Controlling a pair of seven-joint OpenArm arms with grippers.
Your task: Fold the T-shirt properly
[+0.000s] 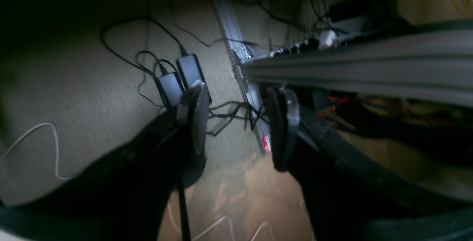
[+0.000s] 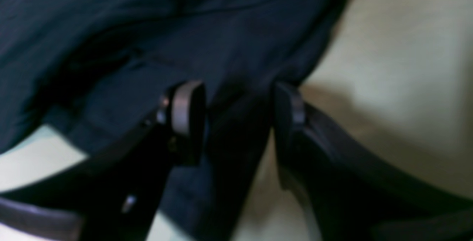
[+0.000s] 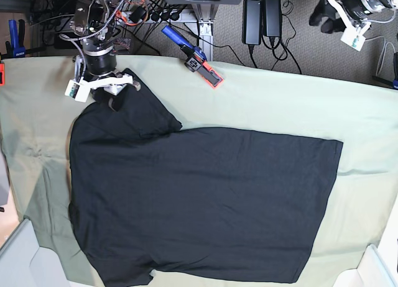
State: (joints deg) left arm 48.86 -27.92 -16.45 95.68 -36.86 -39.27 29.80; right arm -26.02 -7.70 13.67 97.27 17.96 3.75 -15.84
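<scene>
1 T-shirt [image 3: 199, 200], black, spread flat on the green table cloth [image 3: 280, 107]. 2 arms. Your right gripper [image 2: 236, 104] is above the sleeve's edge, jaws apart with nothing between them. Your left gripper [image 1: 240, 122] hangs off-table over carpet, jaws apart, empty.

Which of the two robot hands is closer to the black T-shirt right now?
The right. The right gripper is above the T-shirt sleeve, its open jaws empty. The left gripper is off beyond the table's far edge, over the floor.
</scene>
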